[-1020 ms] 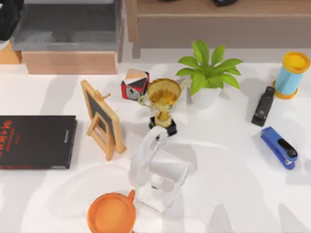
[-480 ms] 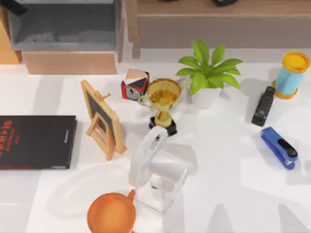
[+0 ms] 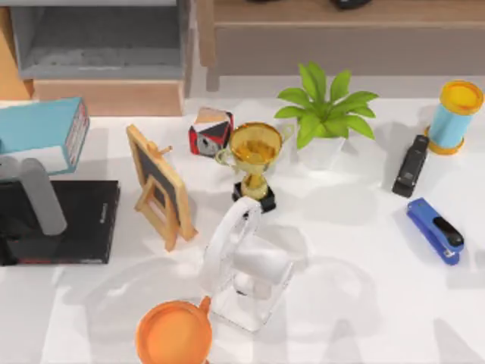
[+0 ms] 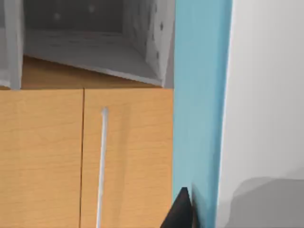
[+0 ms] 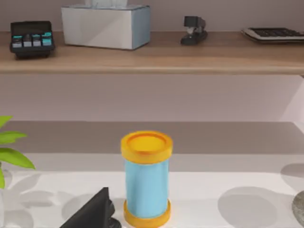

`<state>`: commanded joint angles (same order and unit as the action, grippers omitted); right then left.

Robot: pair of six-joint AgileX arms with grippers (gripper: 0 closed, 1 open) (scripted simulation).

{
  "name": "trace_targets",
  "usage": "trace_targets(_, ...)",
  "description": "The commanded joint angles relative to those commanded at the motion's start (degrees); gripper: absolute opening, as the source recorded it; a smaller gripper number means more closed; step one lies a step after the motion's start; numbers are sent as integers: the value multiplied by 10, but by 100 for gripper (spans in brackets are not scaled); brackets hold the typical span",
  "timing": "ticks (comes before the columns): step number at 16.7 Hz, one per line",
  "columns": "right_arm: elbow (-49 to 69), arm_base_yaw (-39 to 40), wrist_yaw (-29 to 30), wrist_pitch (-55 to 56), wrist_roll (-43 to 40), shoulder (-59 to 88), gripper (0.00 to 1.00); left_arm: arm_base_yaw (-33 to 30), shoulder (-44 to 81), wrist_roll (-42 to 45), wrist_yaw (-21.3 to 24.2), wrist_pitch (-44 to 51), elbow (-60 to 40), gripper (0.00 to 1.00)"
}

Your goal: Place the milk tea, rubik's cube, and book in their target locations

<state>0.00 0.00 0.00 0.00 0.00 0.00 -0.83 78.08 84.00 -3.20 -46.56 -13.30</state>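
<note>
While left gripper (image 3: 26, 163) holds the book (image 3: 42, 125) — flat black book's (image 3: 83, 220) red print unreadable.

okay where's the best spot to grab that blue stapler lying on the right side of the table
Take the flat-lying blue stapler across its long narrow body near the middle, coming straight down, fingers closing on its two long sides. It probably sits too low for a sideways approach.

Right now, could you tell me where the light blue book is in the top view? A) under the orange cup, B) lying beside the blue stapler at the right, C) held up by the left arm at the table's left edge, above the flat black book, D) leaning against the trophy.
C: the light blue book sits at the left edge on the end of the left arm, over the black book.
</note>
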Motion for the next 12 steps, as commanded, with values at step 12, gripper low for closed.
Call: trace_targets(12, 0, 0, 0, 0, 0, 0, 100, -16, 43, 67, 31, -13, 74, 0)
